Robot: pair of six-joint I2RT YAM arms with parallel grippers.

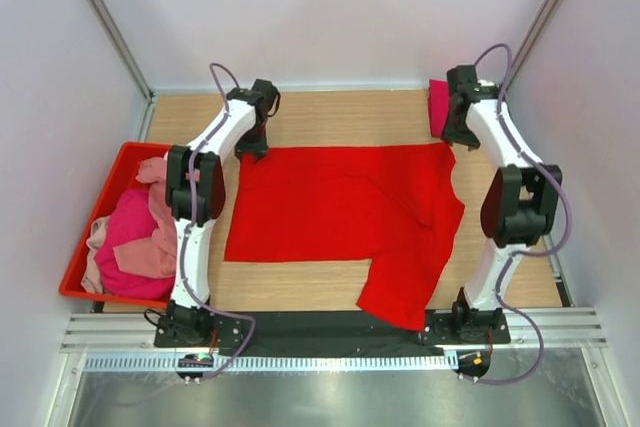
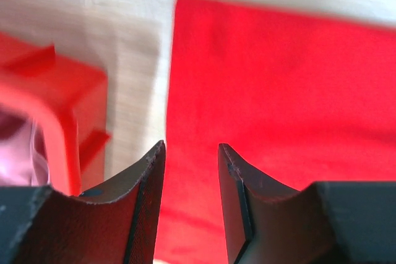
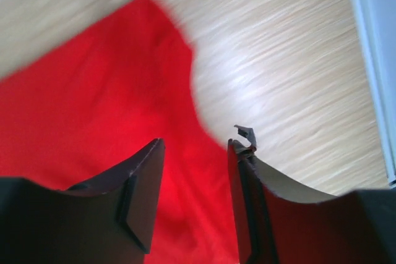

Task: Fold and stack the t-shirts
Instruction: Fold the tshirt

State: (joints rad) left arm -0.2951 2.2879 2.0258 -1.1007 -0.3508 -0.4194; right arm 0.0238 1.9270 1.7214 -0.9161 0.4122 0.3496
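Since the red shirt (image 1: 340, 207) lies flat on the table (image 1: 330, 107), long axis running left to right, each far corner sits near its own arm. Your left gripper (image 2: 192, 146) and right gripper (image 3: 197, 143) both hover spread, pinching nothing.

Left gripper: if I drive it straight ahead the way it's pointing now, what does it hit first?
Probably the red shirt, near its side edge. The open left gripper points just inside that edge, with the wooden table beside it. Depth is unclear.
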